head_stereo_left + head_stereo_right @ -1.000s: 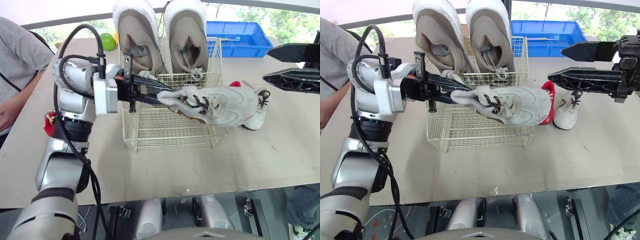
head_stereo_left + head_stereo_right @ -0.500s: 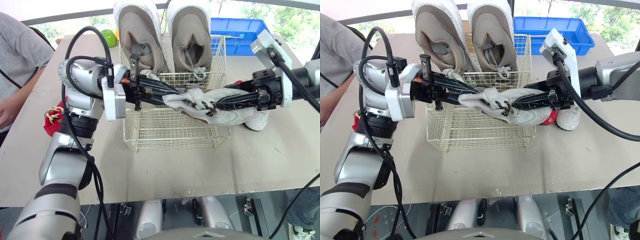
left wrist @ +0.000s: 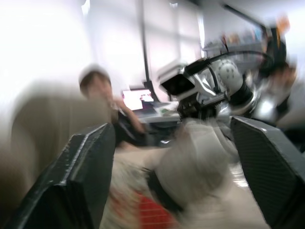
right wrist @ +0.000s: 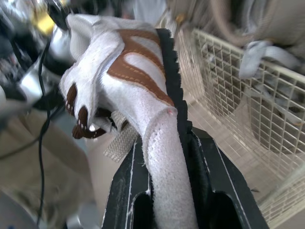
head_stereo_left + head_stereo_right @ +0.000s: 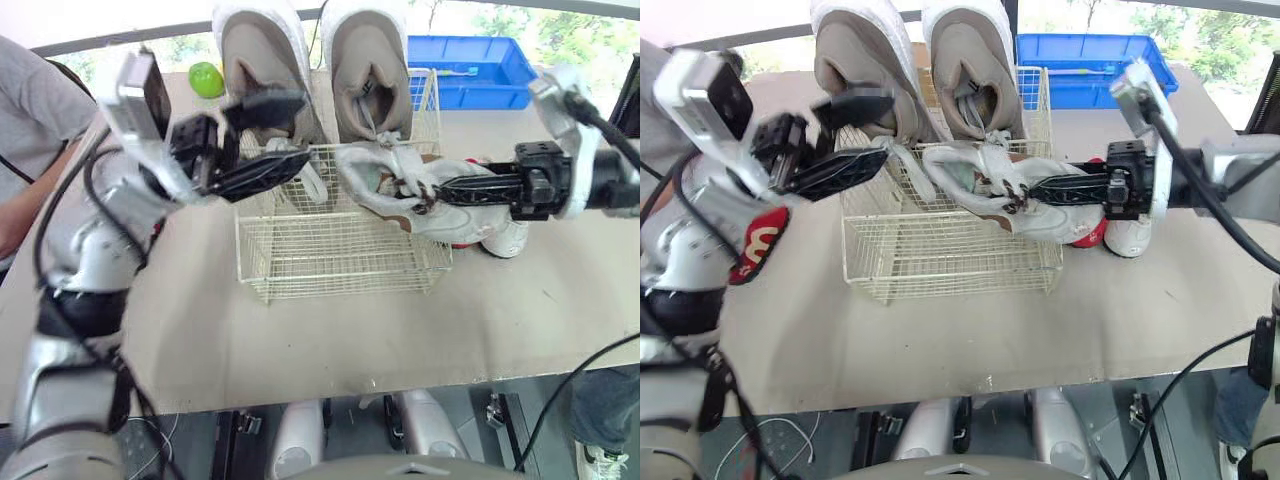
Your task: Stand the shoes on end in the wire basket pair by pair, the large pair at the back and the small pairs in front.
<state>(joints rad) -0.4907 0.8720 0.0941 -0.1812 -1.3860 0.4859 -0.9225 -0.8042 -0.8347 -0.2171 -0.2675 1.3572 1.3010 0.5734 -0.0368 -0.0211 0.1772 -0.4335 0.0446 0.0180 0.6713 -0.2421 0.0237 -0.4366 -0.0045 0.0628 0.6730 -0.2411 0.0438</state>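
Observation:
A large beige-and-white pair (image 5: 265, 60) stands on end at the back of the cream wire basket (image 5: 340, 262). A small white shoe with brown trim (image 5: 385, 182) hangs over the basket's right side. My right gripper (image 5: 425, 193) is shut on its front part by the laces, and in the right wrist view both fingers (image 4: 138, 191) pinch that white shoe (image 4: 119, 71). Up and to the left of the basket my left gripper (image 5: 300, 128) is open and holds nothing; its fingers (image 3: 86, 167) stand wide apart.
Another small white shoe (image 5: 508, 237) and a red shoe (image 5: 462, 240) lie on the table right of the basket. A blue bin (image 5: 470, 70) sits at the back right, a green ball (image 5: 205, 78) at the back left. A person (image 5: 30, 110) sits at the left.
My left gripper let go of the white shoe, opened and swung up and left. The right gripper, open a second ago, came in and shut on the shoe, and now carries it alone.

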